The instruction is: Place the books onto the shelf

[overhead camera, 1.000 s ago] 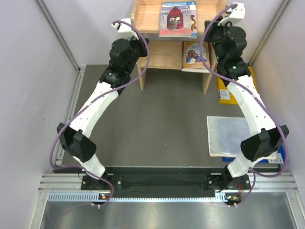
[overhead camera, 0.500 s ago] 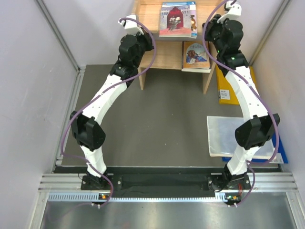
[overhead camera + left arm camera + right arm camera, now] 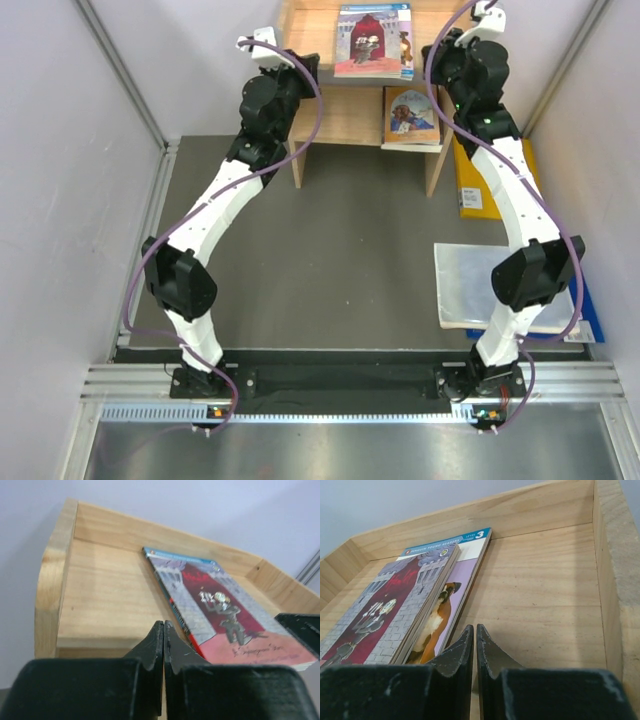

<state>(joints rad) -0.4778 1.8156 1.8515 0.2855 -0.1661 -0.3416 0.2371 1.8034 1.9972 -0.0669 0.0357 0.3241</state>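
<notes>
- Yellow folder (image 3: 472, 192) lying flat on the dark table (image 3: 340, 250), far right.
- Clear plastic sheet (image 3: 465, 285) nearer, right side, over something blue (image 3: 591, 322).

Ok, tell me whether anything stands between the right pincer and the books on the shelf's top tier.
Nothing visible does. The shut right pincer points at the top tier close beside the books; only bare wood shows between them.

Red book (image 3: 372, 40) flat atop pale shelf (image 3: 330, 112); orange book (image 3: 408, 115) below.
</notes>
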